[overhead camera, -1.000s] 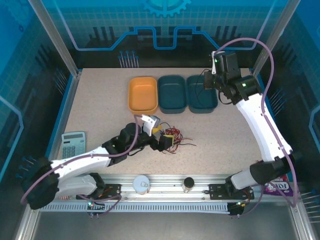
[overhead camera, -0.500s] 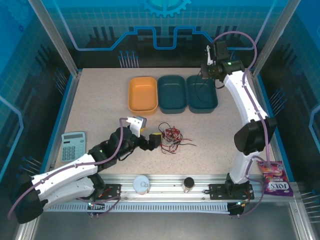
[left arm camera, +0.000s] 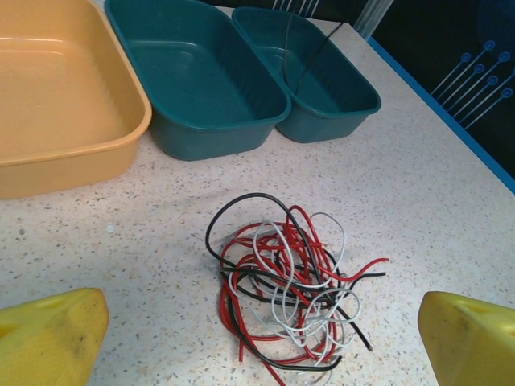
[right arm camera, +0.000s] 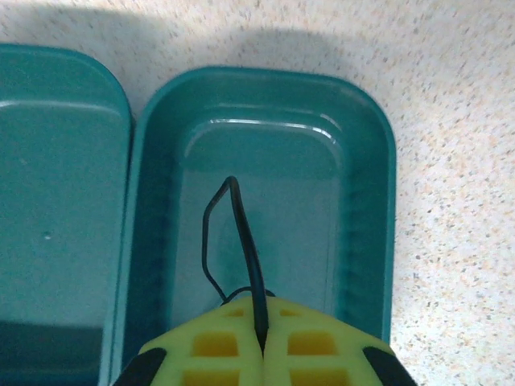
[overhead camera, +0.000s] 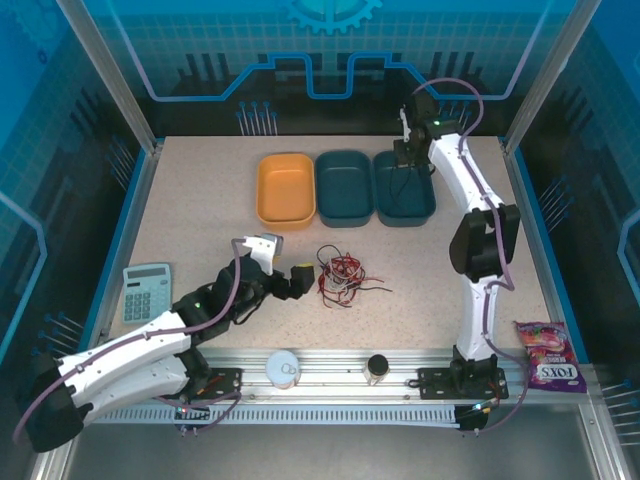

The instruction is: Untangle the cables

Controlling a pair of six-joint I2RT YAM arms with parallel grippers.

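Note:
A tangle of red, black and white cables (overhead camera: 340,276) lies mid-table; in the left wrist view the cables (left arm camera: 294,289) sit just ahead of and between my yellow fingertips (left arm camera: 48,334). My left gripper (overhead camera: 298,282) (left arm camera: 265,342) is open and holds nothing. My right gripper (overhead camera: 406,156) (right arm camera: 261,342) hangs over the right teal bin (right arm camera: 366,161), shut on a single black cable (right arm camera: 244,233). That cable loops down from the closed jaws into the bin.
An orange bin (overhead camera: 286,190), a middle teal bin (overhead camera: 343,187) and the right teal bin (overhead camera: 403,188) stand in a row at the back. A calculator (overhead camera: 147,290) lies at the left edge, a candy bag (overhead camera: 548,356) at the front right. Two small round items (overhead camera: 284,368) sit on the front rail.
The right arm has come down, still holding the black cable over the right teal bin. The left gripper has drawn back a little to the left of the tangle, staying open.

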